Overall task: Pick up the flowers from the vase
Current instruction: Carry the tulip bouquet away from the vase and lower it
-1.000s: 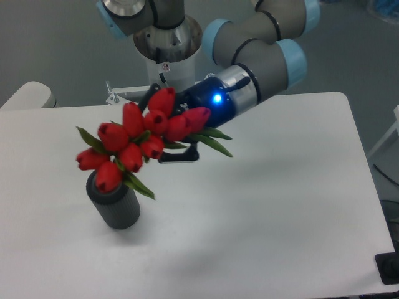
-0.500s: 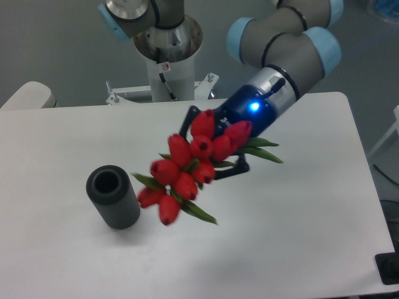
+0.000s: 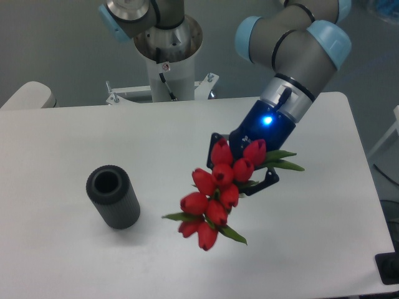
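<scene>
Since a moment ago, the bunch of red tulip flowers (image 3: 215, 196) swings toward three o'clock, clear of the dark grey ribbed cylindrical vase (image 3: 113, 198), clamped in the black two-finger gripper (image 3: 252, 171); extraction looks done.

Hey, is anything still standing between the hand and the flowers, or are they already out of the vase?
Nothing visible does. The hand is already shut on the flowers, holding the bunch in the air over the table. The vase stands apart to the side with its mouth empty.
</scene>
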### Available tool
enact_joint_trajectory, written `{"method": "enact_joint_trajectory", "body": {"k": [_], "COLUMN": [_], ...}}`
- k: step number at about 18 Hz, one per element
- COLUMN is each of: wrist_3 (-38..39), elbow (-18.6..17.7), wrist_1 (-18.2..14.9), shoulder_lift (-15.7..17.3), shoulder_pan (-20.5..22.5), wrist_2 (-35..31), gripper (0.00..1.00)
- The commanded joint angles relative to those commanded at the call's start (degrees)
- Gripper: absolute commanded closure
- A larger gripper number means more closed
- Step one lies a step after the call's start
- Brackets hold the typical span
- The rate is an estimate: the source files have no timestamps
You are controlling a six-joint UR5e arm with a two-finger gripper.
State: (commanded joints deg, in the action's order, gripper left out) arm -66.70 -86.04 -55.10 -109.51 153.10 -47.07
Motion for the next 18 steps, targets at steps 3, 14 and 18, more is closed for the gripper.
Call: {"method": "enact_joint_trajectory", "body": {"k": [3,14,18], "wrist_3": [-3.08,-17.40,-26.53], "elbow": [-0.09,13.70,16.25], "wrist_1": [-1.40,-11.34,-11.34], "shoulder_lift": [-0.35,-14.58,-19.06], "shoulder_pan": [0.00,-2.81,-2.72], "wrist_2": [-7.49,-32.28,-39.75], "gripper": [0.96,0.97,0.97]}}
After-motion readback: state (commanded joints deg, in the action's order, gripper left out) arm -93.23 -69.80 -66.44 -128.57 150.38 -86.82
